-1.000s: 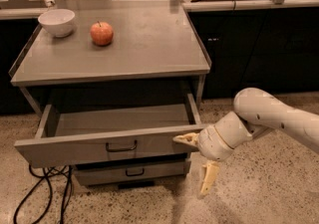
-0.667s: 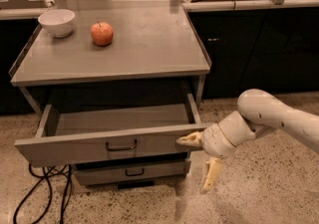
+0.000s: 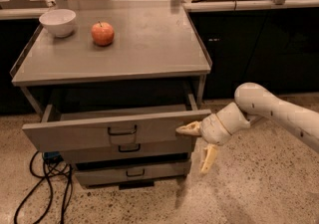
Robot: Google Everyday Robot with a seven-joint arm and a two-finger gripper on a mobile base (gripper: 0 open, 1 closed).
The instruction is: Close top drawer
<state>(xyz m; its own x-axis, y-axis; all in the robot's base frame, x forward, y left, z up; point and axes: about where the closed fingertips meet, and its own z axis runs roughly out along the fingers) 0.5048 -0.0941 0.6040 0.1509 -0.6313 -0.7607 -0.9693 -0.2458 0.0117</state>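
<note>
The wide, shallow gray wood-look top drawer (image 3: 75,134) has slid visibly further in than 1 second ago. Its long front panel still stands proud of the 2 narrower gray drawer fronts (image 3: 159,170) below it, so I'd call the closing roughly half done. The pale 2-fingered claw (image 3: 192,149) sits at the drawer's right end, spread wide and gripping nothing, with 1 finger (image 3: 188,129) against the front panel. Behind the drawer the cavity looks unobstructed. Open speckled floor (image 3: 259,193) lies to its right, and black cables (image 3: 66,188) trail below its left end.
</note>
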